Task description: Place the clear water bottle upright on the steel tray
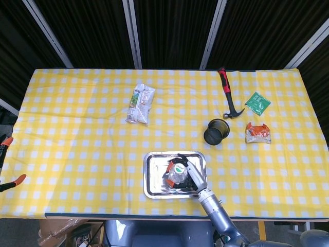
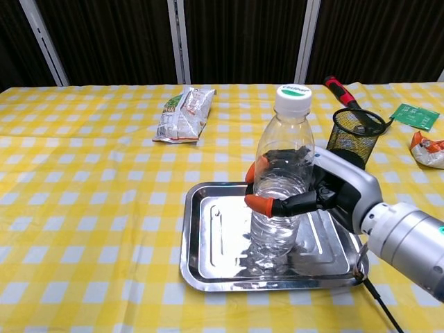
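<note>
The clear water bottle (image 2: 281,184) with a white cap stands upright over the steel tray (image 2: 215,243), its base at or just above the tray floor. My right hand (image 2: 326,191) grips the bottle's middle from the right, orange fingertips (image 2: 262,204) wrapped round its front. In the head view the bottle's cap (image 1: 179,169) shows from above inside the steel tray (image 1: 154,177), with my right hand (image 1: 191,175) beside it. My left hand is seen only as orange fingertips (image 1: 19,179) at the far left edge, reaching over the table's edge.
A black mesh cup (image 2: 352,135) stands just behind the right hand. A red-handled hammer (image 1: 226,92), a green packet (image 1: 257,103) and an orange snack bag (image 1: 257,133) lie at the back right. A white-green snack bag (image 1: 140,104) lies behind the tray.
</note>
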Controlling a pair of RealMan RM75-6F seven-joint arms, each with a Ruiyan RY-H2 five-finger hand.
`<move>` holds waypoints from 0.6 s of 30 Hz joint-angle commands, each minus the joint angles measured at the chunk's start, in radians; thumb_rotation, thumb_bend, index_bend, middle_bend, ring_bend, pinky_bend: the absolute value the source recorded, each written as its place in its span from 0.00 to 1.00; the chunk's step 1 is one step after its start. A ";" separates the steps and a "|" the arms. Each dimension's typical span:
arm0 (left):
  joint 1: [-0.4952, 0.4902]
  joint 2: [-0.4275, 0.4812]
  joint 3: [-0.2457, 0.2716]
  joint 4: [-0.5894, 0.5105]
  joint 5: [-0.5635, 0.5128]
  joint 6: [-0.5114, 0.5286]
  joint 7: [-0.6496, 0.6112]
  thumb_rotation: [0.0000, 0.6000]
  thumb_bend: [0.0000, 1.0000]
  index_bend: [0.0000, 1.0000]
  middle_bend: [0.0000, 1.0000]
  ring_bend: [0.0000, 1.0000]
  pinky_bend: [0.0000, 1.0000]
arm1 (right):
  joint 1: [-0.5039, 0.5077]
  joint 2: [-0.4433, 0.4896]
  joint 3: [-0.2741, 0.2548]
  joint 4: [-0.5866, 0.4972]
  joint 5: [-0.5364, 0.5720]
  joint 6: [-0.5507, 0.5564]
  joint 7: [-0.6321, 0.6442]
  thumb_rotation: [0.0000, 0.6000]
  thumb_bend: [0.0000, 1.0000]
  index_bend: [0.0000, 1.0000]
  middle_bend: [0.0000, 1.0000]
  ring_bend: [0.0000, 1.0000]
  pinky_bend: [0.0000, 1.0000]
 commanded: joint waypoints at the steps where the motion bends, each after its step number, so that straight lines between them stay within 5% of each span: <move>1: -0.001 -0.001 -0.001 0.000 -0.001 -0.001 0.003 1.00 0.19 0.05 0.00 0.00 0.00 | -0.003 -0.019 0.015 0.030 0.006 0.018 0.009 1.00 0.83 0.81 0.62 0.25 0.00; 18: -0.007 -0.012 0.000 -0.001 -0.011 -0.012 0.034 1.00 0.19 0.05 0.00 0.00 0.00 | -0.031 -0.012 0.003 0.083 -0.008 0.051 0.045 1.00 0.83 0.80 0.62 0.25 0.00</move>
